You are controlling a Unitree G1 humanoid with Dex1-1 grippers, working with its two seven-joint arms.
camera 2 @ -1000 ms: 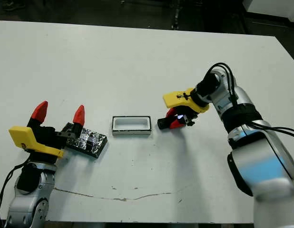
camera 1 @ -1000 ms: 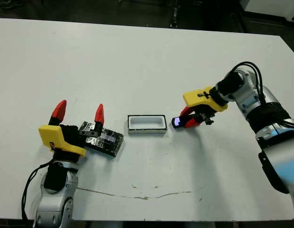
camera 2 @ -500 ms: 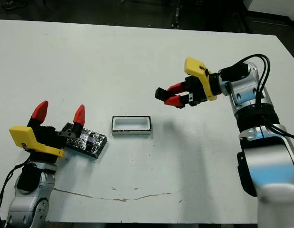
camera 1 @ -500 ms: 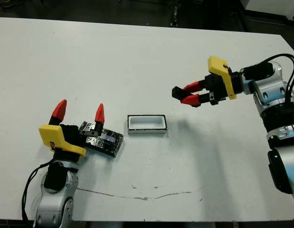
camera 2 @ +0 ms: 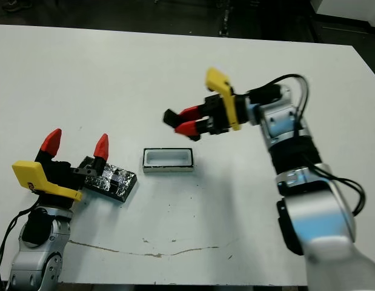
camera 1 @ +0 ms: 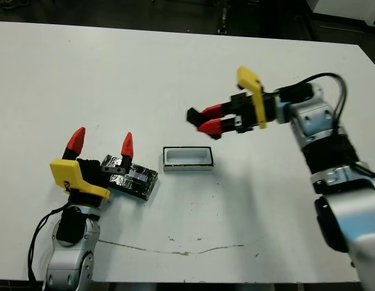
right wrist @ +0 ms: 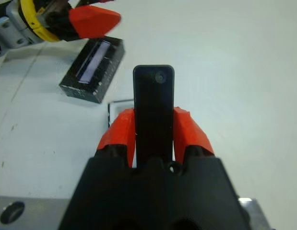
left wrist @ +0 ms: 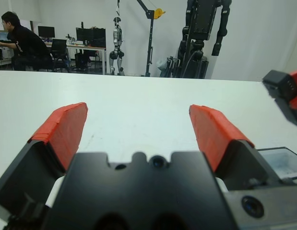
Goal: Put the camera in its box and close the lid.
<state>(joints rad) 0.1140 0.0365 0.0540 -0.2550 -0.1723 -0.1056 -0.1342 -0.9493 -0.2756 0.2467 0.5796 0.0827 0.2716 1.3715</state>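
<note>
We have swung the right gripper (camera 1: pixel 206 120), clamped on the camera (right wrist: pixel 153 108), over above the box (camera 1: pixel 187 157); lowering comes next. Left gripper (camera 1: pixel 101 143) open by lid (camera 1: pixel 131 176).

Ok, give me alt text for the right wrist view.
The right gripper is shut on the camera, held above the white table. Beyond lie the box, mostly hidden, the speckled lid and the left gripper's fingertip.

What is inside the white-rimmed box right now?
Nothing shows inside the box: only its pale floor. The camera is clamped in the right claw, in the air above the table.
</note>
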